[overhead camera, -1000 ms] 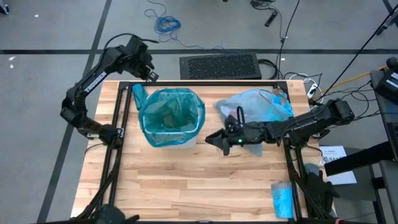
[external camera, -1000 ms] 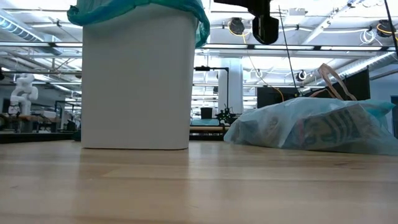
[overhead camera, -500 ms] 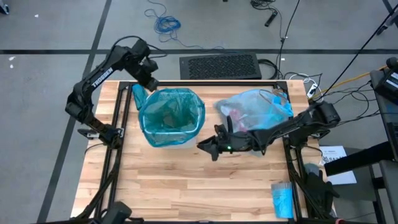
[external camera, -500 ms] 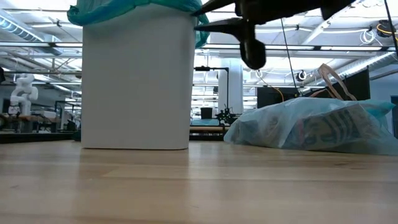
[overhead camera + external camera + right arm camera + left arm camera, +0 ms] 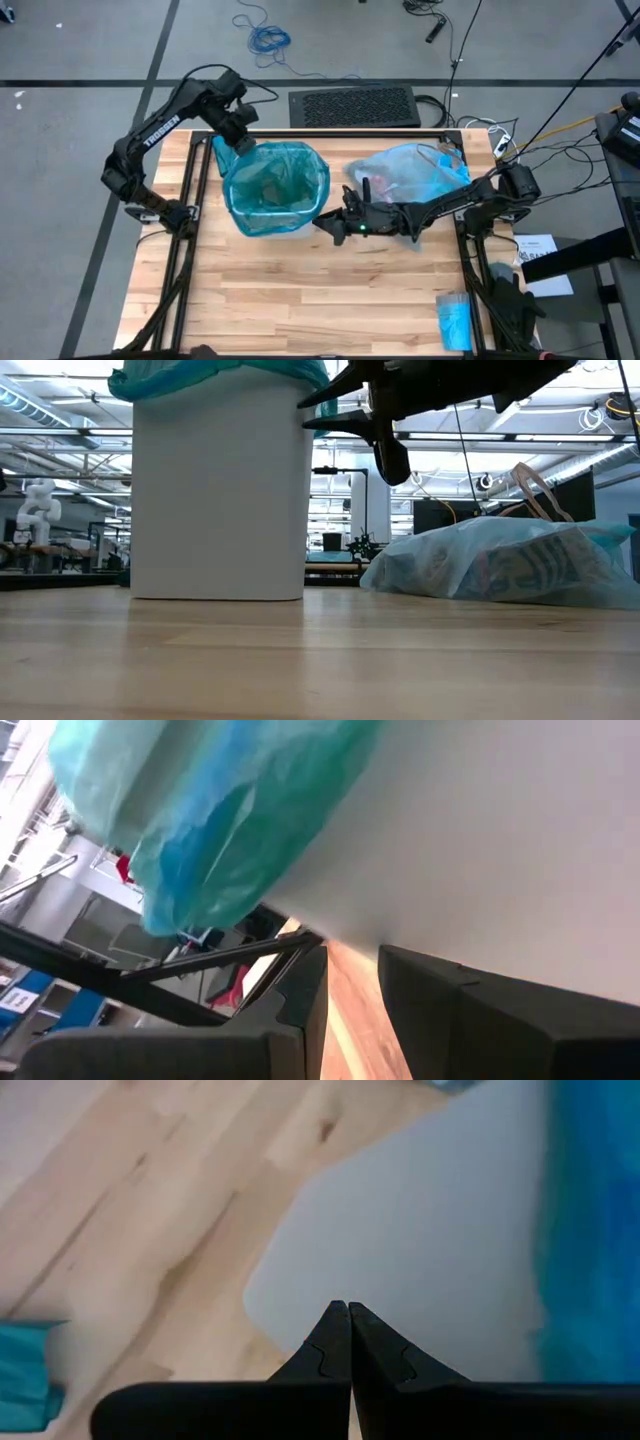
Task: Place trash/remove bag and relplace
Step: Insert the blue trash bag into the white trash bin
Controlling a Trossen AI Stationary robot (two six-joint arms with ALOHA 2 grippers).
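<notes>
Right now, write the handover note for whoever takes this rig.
Left gripper: shut, empty, at the bin's back-left rim.
Right gripper: jaws partly open, empty, beside the bin's right rim.
Bin stands on the table, lined with a teal bag.
Pale blue bag, filled, lies on the table right of the bin.
Blue packet near the table's front-right corner.
Done: full bag out, new liner in.
Left: liner's rim may need tidying; I cannot tell.
</notes>
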